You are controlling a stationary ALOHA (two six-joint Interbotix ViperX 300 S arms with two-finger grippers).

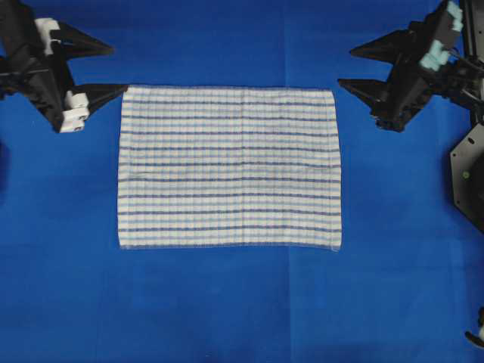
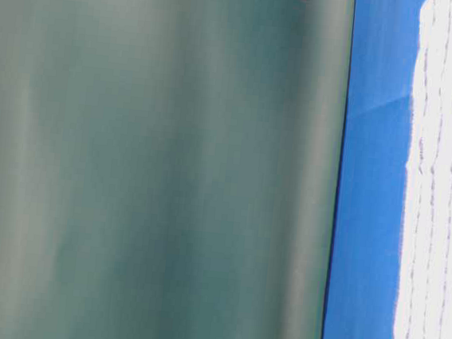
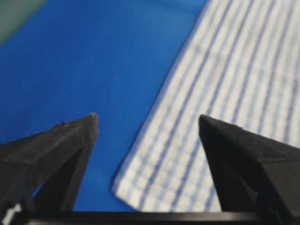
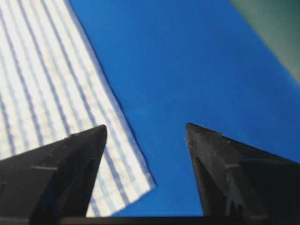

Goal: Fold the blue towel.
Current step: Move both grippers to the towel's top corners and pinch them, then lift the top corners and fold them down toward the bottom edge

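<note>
The left gripper [image 1: 115, 69] sits at the upper-left corner of the blue towel [image 1: 229, 167], its pointed fingers aimed toward the towel. Its jaws stand wide apart and hold nothing. In the overhead view the lower fingertip lies just beside the towel's upper-left corner; contact cannot be determined. In the left wrist view the towel corner [image 3: 140, 187] lies between the two black fingers [image 3: 70, 140], nearer the left one.

The blue towel lies flat and fully spread as a rectangle at the middle of the blue counter covering [image 1: 227, 302], long edges running left to right, no fold visible.

The right gripper [image 1: 346, 68] sits off the towel's upper-right corner, fingers aimed toward the towel. Its jaws are likewise wide open and empty. Both fingertips are close to the corner, apart from the cloth. In the right wrist view the towel corner [image 4: 136, 183] lies between the fingers [image 4: 220, 164], nearer the right one.

A black mount [image 1: 469, 178] stands right of the towel, well apart.
</note>
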